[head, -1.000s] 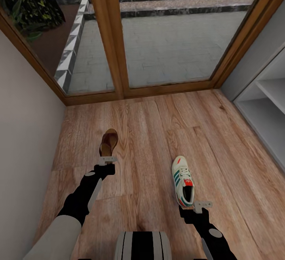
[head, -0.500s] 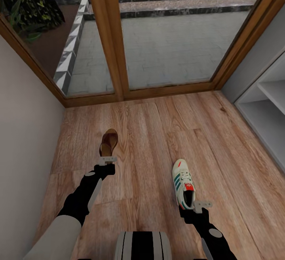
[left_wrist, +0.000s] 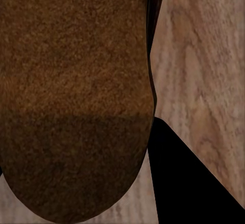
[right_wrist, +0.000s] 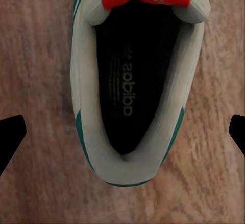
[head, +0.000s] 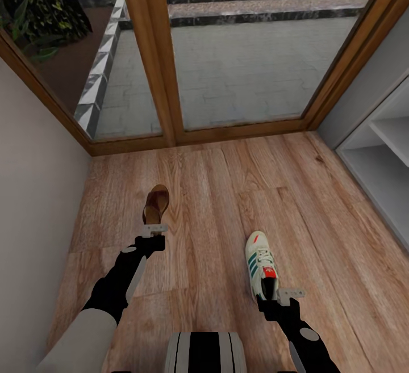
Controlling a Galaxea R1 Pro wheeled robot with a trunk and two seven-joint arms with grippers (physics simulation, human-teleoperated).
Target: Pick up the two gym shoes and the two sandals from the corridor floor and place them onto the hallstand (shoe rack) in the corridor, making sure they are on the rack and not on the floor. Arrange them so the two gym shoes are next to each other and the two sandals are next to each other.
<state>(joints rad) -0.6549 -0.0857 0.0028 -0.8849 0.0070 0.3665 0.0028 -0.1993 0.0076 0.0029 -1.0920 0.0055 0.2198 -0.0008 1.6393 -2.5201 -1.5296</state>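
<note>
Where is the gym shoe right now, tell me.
In the head view the gym shoe lies on the corridor floor right of centre, its heel just ahead of the right end effector, with the hallstand further right.

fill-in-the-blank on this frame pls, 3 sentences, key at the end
1. The gym shoe lies on the ____ floor, in front of the right pincer.
2. In the right wrist view, the fingers stand on either side of the shoe's ____ end.
3. The left pincer is at the brown ____.

Missing words: wood; heel; sandal
</note>
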